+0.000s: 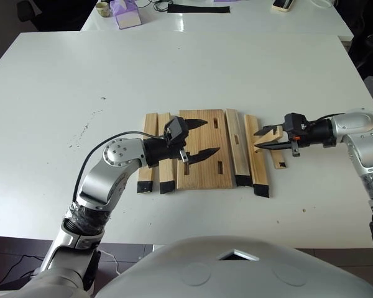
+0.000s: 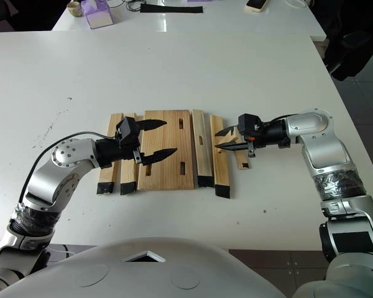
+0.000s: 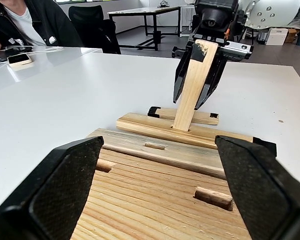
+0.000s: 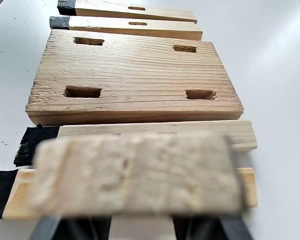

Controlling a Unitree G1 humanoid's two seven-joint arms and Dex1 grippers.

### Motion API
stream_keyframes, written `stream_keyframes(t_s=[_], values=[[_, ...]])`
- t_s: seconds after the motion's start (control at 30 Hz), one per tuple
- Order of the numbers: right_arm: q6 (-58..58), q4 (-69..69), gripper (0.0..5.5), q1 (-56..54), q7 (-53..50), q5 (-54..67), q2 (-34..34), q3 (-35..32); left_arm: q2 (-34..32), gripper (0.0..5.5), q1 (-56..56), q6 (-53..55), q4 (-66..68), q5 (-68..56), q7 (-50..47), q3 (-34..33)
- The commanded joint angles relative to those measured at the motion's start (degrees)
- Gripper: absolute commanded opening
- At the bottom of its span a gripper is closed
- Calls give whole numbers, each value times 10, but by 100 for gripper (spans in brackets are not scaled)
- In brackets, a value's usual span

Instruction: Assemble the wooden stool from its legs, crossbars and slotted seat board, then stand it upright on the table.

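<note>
**Crossbar at the leg slot, leg unbraced**

The right gripper (image 1: 256, 139) is clamped on a short pale wooden crossbar (image 3: 190, 90). It holds the crossbar tilted, with the lower end resting on the far-right black-tipped wooden leg (image 1: 258, 167), seemingly at that leg's slot. A second black-tipped leg (image 1: 239, 152) lies just left of it, beside the flat slotted wooden seat board (image 1: 202, 177) in the middle of the white tabletop (image 1: 174, 68). Two more black-tipped legs (image 1: 150, 124) lie against the board's left edge. The left gripper (image 1: 212, 135) hovers over the seat board with its fingers spread apart, holding nothing.

The main risk is the tilt. Pressed down at this angle, the crossbar end would likely bind on the slot's edge rather than seat. The push would then go sideways into the leg. That leg lies loose, with nothing pinning it, so it may skid or roll towards its neighbour and take the slot out from under the crossbar. A jammed end could also twist the crossbar within the right gripper's hold. The left gripper is well placed to steady a part, but it is over the board, not the leg.
</note>
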State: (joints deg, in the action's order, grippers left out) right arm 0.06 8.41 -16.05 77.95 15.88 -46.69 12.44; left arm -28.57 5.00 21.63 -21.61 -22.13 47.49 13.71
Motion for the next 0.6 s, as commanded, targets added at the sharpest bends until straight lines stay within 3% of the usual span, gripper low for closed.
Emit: stream_keyframes(t_s=[0.03,0.27,0.6], values=[[25,8,130,98,0,-55,3,67,-5,414,4,4,2,9,4,7],[62,64,130,16,-1,-32,22,49,7,414,6,18,0,-9,-3,-2],[106,66,130,12,-18,-8,57,42,15,414,15,29,6,-24,1,-14]])
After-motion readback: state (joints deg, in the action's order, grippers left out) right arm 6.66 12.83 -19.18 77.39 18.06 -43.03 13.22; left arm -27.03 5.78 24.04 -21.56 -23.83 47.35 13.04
